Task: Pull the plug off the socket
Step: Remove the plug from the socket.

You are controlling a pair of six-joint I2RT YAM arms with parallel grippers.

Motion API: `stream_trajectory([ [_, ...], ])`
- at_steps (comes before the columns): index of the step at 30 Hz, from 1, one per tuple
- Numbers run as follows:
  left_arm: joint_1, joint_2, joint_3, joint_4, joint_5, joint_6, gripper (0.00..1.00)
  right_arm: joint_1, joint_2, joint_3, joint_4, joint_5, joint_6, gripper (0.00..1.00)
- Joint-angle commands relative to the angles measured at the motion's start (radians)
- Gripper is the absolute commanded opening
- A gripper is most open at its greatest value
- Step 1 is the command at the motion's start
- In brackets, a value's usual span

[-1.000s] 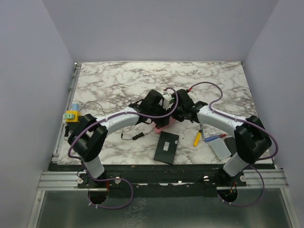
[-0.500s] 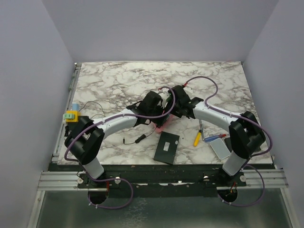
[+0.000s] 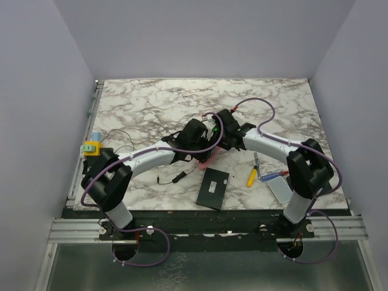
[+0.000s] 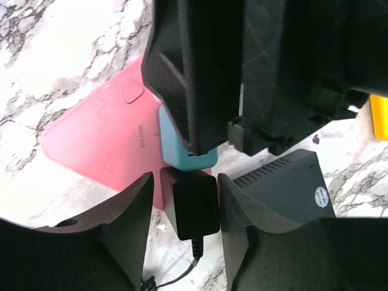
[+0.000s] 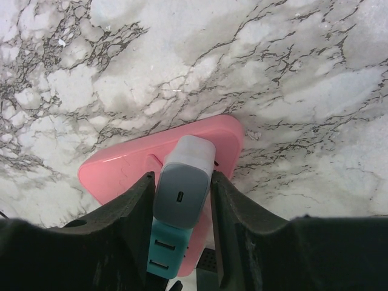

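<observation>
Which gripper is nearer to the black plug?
Left. The left gripper has its jaws on either side of the black plug. The right gripper is shut on the grey adapter, at the far end of the teal socket.

Smooth marble-patterned tabletop (image 5: 303, 73); smooth matt pink plastic mat (image 4: 97, 145); matt black plastic plug (image 4: 195, 206); smooth teal plastic socket (image 4: 182, 154)

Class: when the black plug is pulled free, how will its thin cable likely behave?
The cable looks thin and lies in loose curves, so it is probably floppy and will trail the plug. It seems light, so likely adds little drag.
</observation>
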Motion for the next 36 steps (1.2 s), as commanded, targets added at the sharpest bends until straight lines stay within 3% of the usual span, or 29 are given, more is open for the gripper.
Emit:
stream_trajectory([
  [1, -0.023, 0.012, -0.007, 0.003, 0.013, 0.001, 0.44, -0.002, 0.025, 0.035, -0.032, 0.038, 0.017, 0.40],
  [4, -0.038, 0.012, -0.010, 0.002, -0.006, 0.008, 0.40, -0.001, 0.030, 0.047, -0.032, 0.039, 0.018, 0.36],
  [12, -0.080, 0.024, -0.010, -0.010, -0.048, 0.036, 0.17, -0.001, 0.057, 0.076, -0.021, -0.005, 0.028, 0.12],
  [18, -0.087, 0.036, -0.006, -0.015, -0.062, 0.045, 0.07, -0.001, 0.090, 0.120, -0.036, -0.030, 0.029, 0.01],
  [36, -0.088, 0.071, 0.016, -0.039, -0.112, 0.048, 0.00, -0.002, 0.156, 0.135, -0.059, -0.020, 0.003, 0.00],
])
